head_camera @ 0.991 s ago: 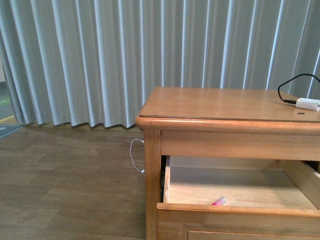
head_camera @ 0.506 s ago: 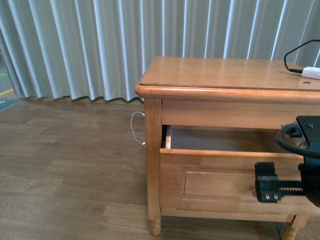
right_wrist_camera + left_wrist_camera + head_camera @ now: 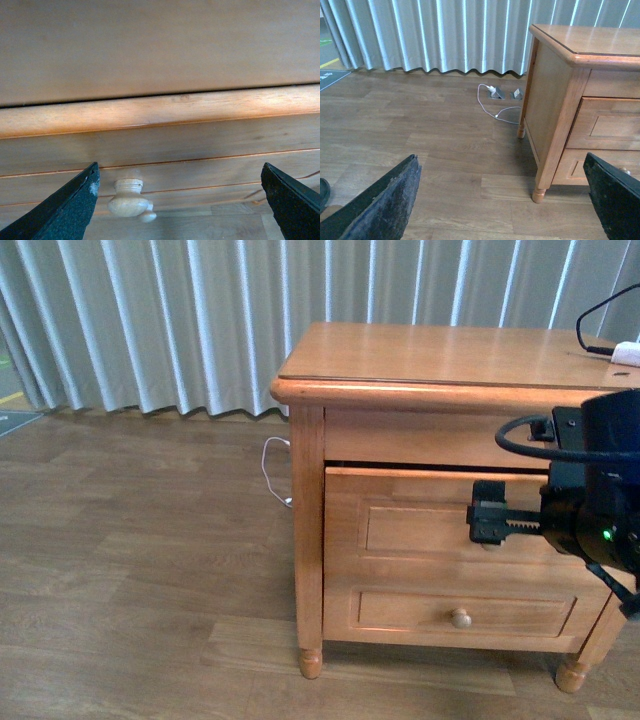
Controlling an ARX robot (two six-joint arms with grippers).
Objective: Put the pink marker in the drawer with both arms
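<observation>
The drawer (image 3: 440,525) is almost shut, a thin dark gap left under the cabinet's top rail. The pink marker is out of sight, presumably inside. The right gripper (image 3: 180,200) faces the drawer front, jaws spread wide, its knob (image 3: 127,197) between them. Push squarely beside the knob until flush. The left gripper (image 3: 502,197) hangs open, well clear of the drawer.

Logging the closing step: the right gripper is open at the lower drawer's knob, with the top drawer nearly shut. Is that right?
Not quite. The open right gripper is at the top drawer, not the lower one. The front view shows it level with that panel, while the lower drawer's knob sits free below. The top drawer is indeed nearly shut.
</observation>
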